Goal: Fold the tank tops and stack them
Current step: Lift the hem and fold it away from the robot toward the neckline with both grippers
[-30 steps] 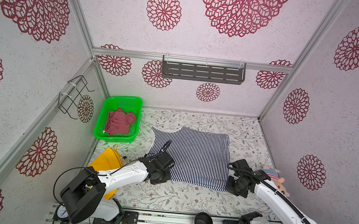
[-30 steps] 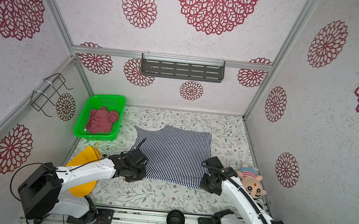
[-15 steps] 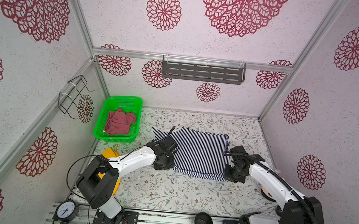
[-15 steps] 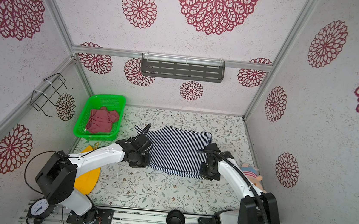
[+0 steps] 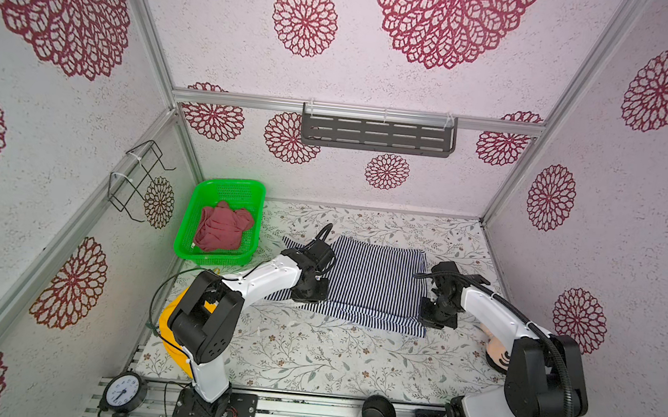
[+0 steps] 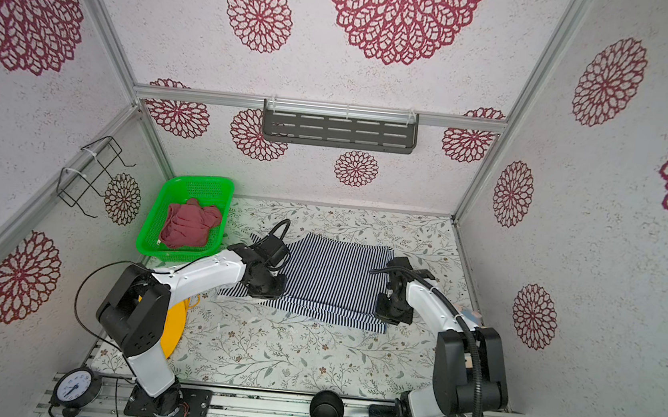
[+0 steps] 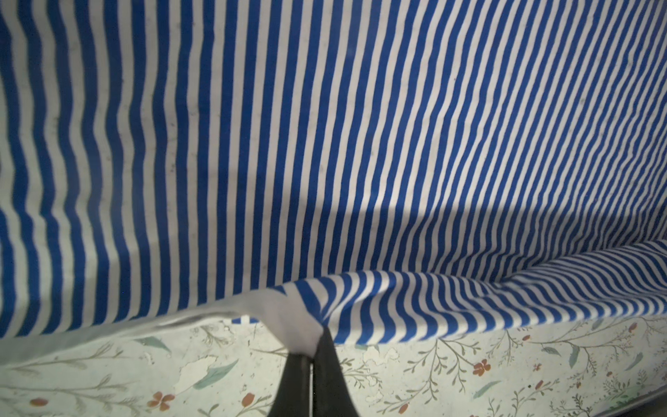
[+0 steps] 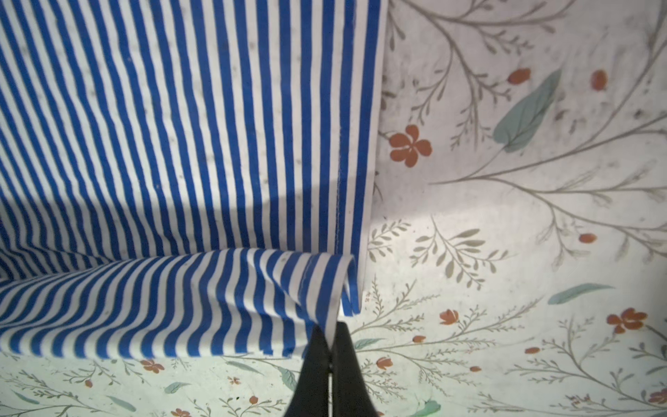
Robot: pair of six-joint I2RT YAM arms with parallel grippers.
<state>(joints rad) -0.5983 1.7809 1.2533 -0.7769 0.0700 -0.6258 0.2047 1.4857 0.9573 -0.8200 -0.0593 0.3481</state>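
Now the striped top (image 5: 375,280) looks shorter front to back than a second ago. Both arms have drawn its 6 o'clock edge up and over toward 12 o'clock, so a near strip is already doubled on the rest. The left gripper (image 7: 313,355) is pinched tight on the near side edge at the armhole. The right gripper (image 8: 330,343) is pinched tight on the hem at the 3 o'clock corner, where the cloth curls over in the right wrist view. I judge that the first fold is under way but not yet laid down, since the held edge has not reached the far edge.

The striped top sits at the middle of the table (image 5: 309,357), reaching toward 12 o'clock. The red top (image 5: 223,230) lies crumpled in the green basket (image 5: 224,184) at 10 o'clock, untouched, so its folding and the stacking remain.

Count: two tank tops, two grippers, one basket, one yellow hat (image 5: 164,322) at 8 o'clock, and one clock (image 5: 122,391) at 7 o'clock.
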